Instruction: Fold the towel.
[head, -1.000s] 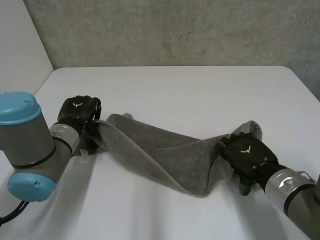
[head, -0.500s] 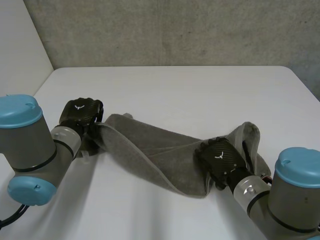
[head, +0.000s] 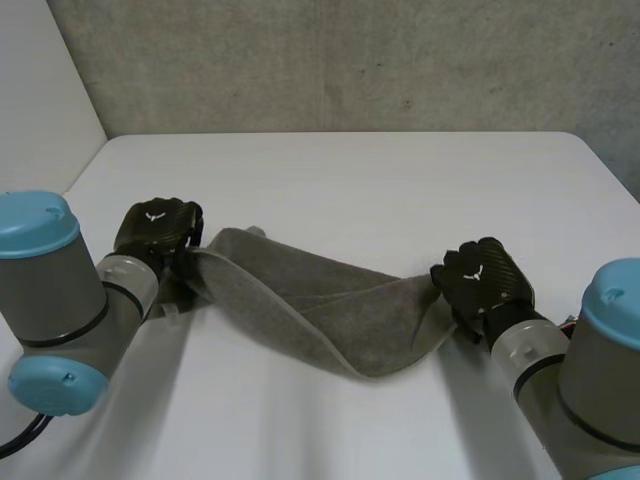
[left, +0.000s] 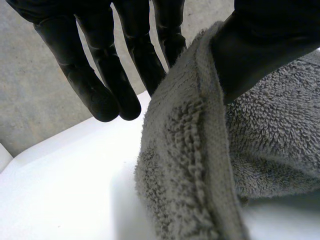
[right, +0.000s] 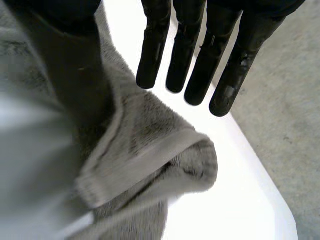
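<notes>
White surface (head: 350, 180) under it all; the grey towel (head: 330, 300) is strung across the near half, a twisted band sagging onto the surface between the arms; left hand (head: 155, 228) has the left end pinched, thumb against outstretched fingers; right hand (head: 480, 278) clamps the right end under its thumb, fingers straight and off the cloth; this looks like straightening before any fold; next, I'd say, draw the ends apart, untwist, lay it flat.
</notes>
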